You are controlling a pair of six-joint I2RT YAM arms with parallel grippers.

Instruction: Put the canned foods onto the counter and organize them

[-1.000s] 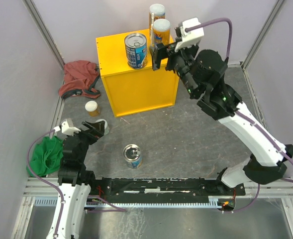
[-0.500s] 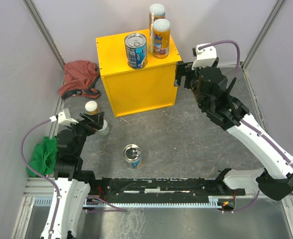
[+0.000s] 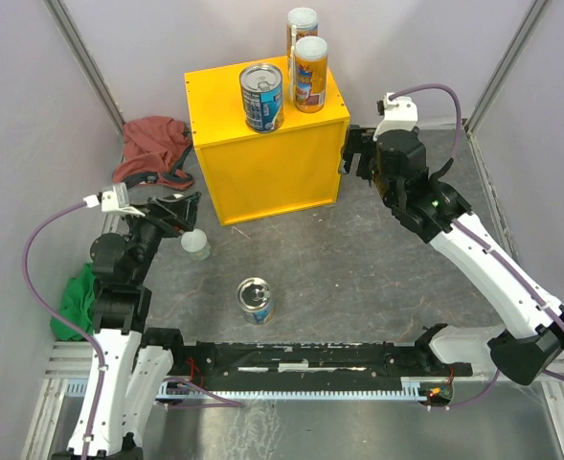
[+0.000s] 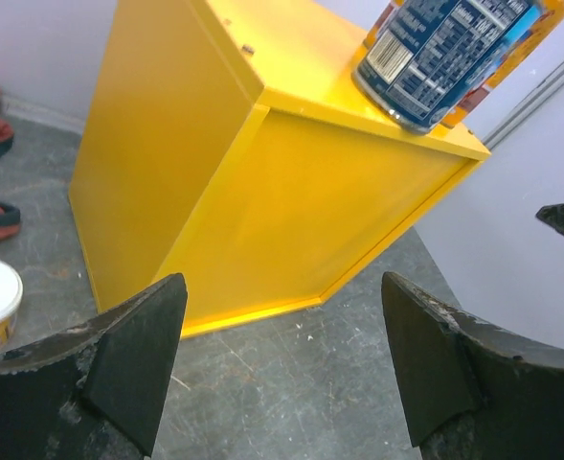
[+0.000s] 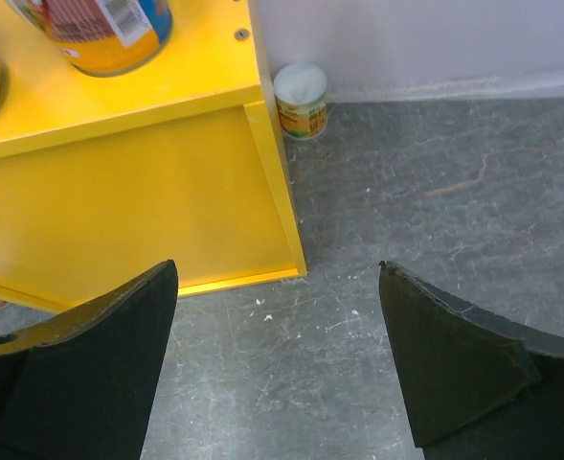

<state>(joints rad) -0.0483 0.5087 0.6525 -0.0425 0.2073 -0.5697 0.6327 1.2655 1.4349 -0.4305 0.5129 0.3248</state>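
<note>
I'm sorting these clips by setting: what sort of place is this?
Probably a robot test cell, not a kitchen: plain walls, two arms bolted to a rail, and a yellow box serving as counter for cans.

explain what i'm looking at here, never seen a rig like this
Two robot arms are bolted to a table. The overhead picture looks down from above and behind them; the other two come from a camera on each wrist, so the dark wedges belong to that arm's tool. The left tool and right tool are both open and hold nothing. A blue tin and an orange can stand on the yellow box. A second tin and a small can stand on the table.
</note>
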